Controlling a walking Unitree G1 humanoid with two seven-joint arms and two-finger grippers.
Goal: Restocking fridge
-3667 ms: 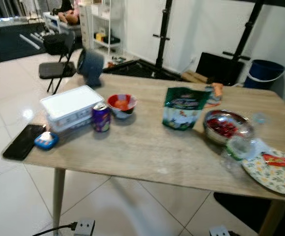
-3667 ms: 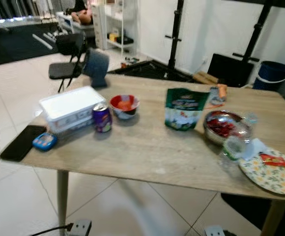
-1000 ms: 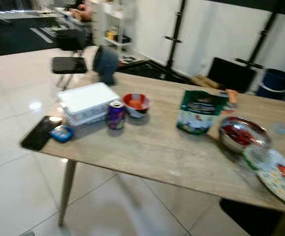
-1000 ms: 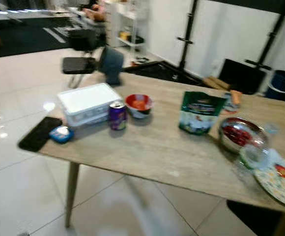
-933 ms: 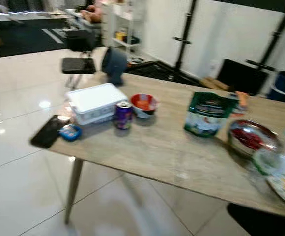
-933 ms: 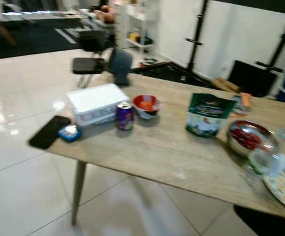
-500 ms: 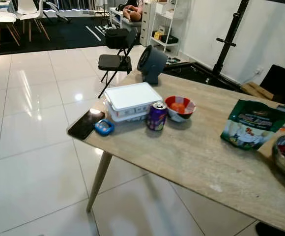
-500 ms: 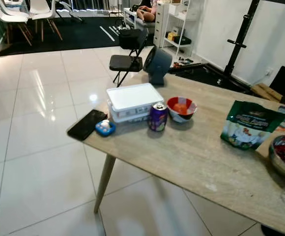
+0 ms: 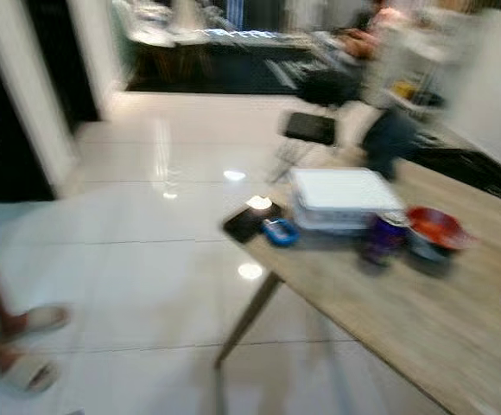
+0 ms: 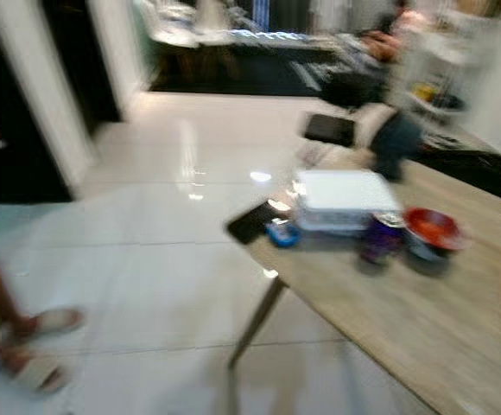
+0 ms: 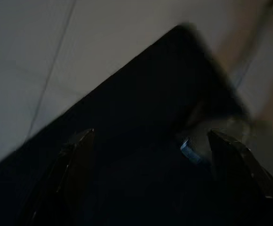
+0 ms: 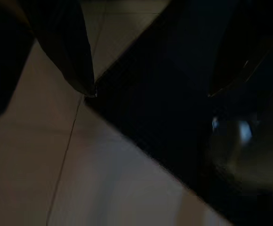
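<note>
1. head views blurred. wooden table sits at right, white tile floor at left.
2. on the table: white lidded box, purple can just beside it, red bowl next to the can, black phone and a small blue item at the near corner.
3. black folding chair and a dark round object stand beyond the table.
4. a person's feet in pale sandals at far left on the floor.
5. left hand: fingers spread, gripping nothing, dark surface and pale floor past the fingertips; nothing on the table is near it.
6. right hand: fingers spread, gripping nothing, over tile floor and a dark shape.
</note>
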